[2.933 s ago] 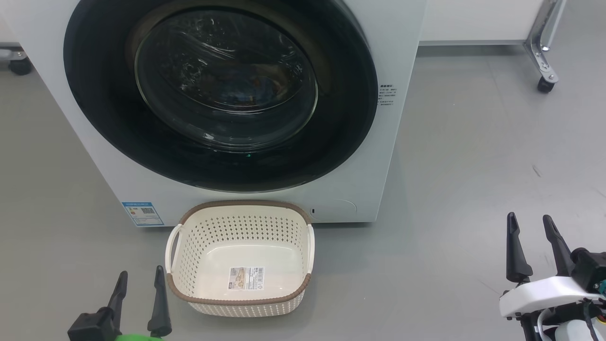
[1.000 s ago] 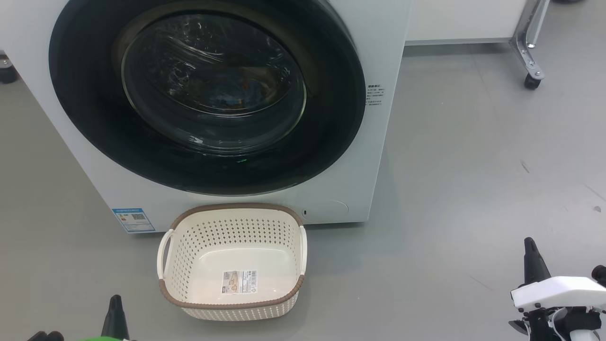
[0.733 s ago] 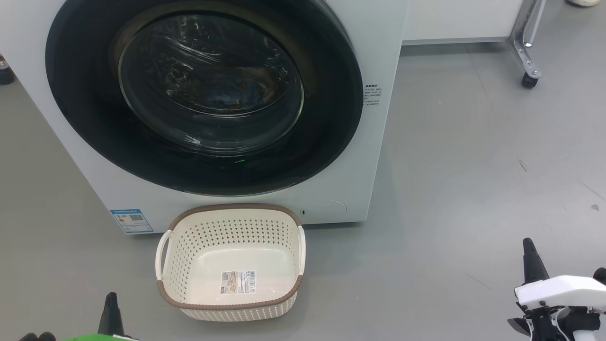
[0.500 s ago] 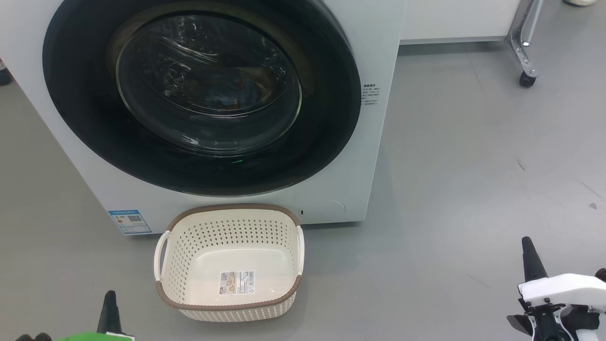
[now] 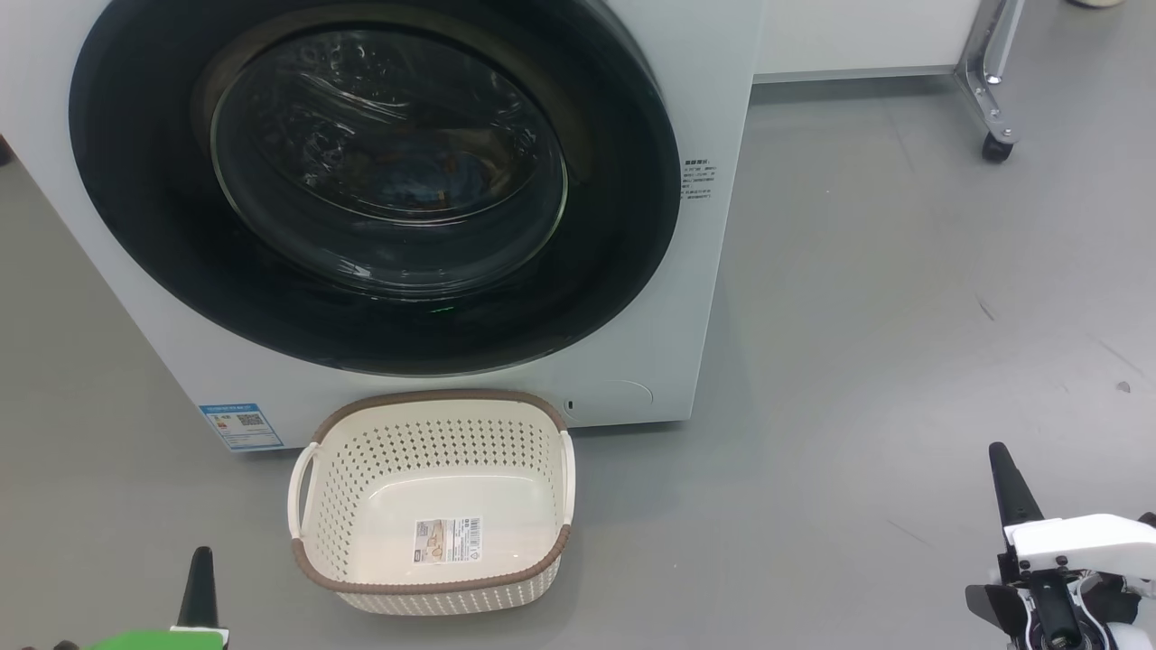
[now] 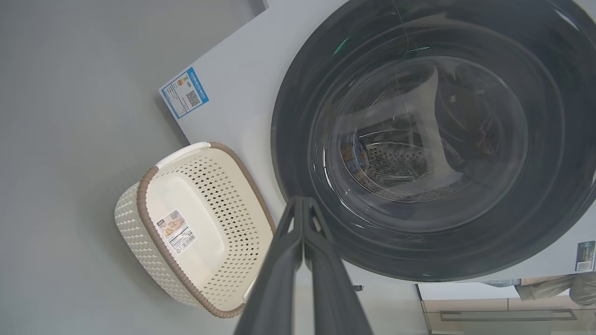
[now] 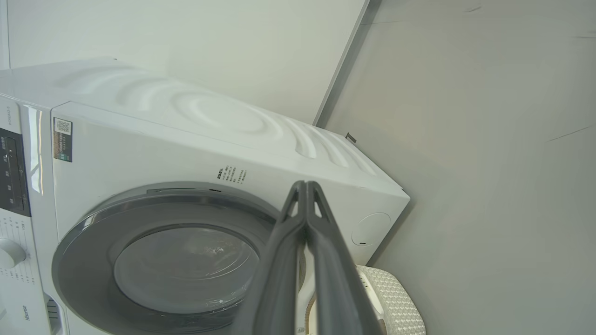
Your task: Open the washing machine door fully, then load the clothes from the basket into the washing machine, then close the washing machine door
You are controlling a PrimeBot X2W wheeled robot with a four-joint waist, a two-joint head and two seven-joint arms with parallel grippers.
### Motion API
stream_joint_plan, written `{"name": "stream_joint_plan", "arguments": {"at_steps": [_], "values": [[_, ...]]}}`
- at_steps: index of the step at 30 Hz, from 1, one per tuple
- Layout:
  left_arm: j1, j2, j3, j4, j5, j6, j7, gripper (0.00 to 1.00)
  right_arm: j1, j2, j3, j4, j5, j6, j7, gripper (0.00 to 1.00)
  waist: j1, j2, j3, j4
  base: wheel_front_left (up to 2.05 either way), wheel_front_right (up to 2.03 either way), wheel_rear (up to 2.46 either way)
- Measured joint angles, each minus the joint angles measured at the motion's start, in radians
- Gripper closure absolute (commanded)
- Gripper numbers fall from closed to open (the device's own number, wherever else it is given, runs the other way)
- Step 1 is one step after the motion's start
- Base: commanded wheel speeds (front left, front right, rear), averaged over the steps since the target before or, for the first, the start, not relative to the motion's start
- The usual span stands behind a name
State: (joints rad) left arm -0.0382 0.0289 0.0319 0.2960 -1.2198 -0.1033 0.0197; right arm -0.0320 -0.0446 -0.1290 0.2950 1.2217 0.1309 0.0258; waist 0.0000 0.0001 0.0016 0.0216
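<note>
Head view: finds glossy black round door (image 5: pixel 388 162) shut, cream perforated plastic basket (image 5: pixel 433 394) bare; seems finished. Both pinched shut, empty: left hand (image 6: pixel 302 200), right hand (image 7: pixel 306 184); next, stay clear.

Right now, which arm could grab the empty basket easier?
Left, probably: the left tool, shut, sits just beside the basket; the right tool is far off across the floor.

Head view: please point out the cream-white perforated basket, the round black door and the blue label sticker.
Cream-white perforated basket (image 5: pixel 433 442): head view, inner back wall.
Round glossy black door (image 5: pixel 623 226): head view, ring's right side.
Blue label sticker (image 5: pixel 240 426): head view, middle.
</note>
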Motion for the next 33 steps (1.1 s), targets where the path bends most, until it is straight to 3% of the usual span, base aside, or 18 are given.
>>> {"name": "stream_joint_plan", "arguments": {"at_steps": [27, 33], "values": [[-0.026, 0.000, 0.058, -0.013, -0.363, -0.012, 0.095, 1.00, -0.034, 0.006, -0.016, -0.005, 0.358, 0.000, 0.088, 1.00, 0.0000, 0.0000, 0.001, -0.021, 0.00, 0.00, 0.00], [-0.030, 0.000, 0.059, -0.014, -0.372, -0.014, 0.096, 1.00, -0.035, 0.006, -0.016, -0.007, 0.373, 0.000, 0.093, 1.00, 0.0000, 0.0000, 0.001, -0.022, 0.00, 0.00, 0.00]]}}
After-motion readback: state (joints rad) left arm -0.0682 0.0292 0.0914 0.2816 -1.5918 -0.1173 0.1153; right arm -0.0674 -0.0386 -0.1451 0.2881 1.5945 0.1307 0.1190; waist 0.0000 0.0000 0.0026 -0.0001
